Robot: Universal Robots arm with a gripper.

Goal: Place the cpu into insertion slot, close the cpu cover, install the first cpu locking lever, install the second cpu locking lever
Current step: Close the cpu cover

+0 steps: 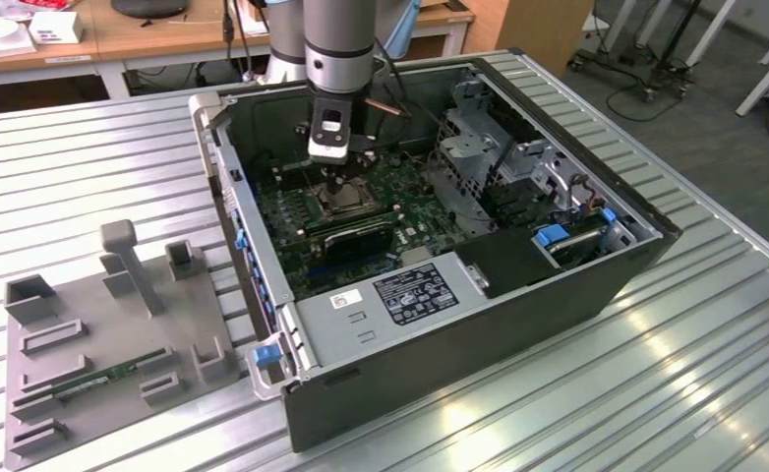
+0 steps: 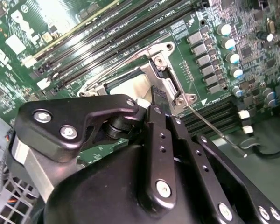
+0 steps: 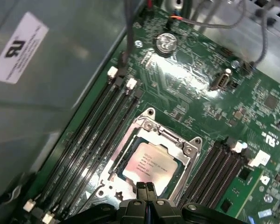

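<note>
Directly under its grey arm [image 1: 338,49], the black two-fingered metal pincer [image 1: 345,185] hangs inside the open case, its fingertips pressed together with nothing visible between them. In the first wrist view those tips sit just at the edge of the cpu [image 3: 151,163], a thin square chip with a silvery-grey face; whether they touch it cannot be told. The cpu lies flat in the insertion slot [image 3: 120,154], the square dark-bodied socket on the green motherboard [image 3: 186,88]. Around the chip, the cpu cover [image 3: 170,135], a silvery metal frame plate with a square window, lies down over the socket, and the chip's face shows through the window. Just beyond the pincer in the second wrist view, a thin silvery wire locking lever [image 2: 214,129] slants out from the socket's corner across a bank of long black memory slots [image 2: 224,112]; whether it is latched cannot be told. Farther out, the dark computer case [image 1: 490,324] stands on a ribbed metal table [image 1: 699,374]. Well away from the pincer, toward the exterior view's left, a grey moulded holder tray [image 1: 109,334] carries a long green memory stick [image 1: 102,377].
</note>
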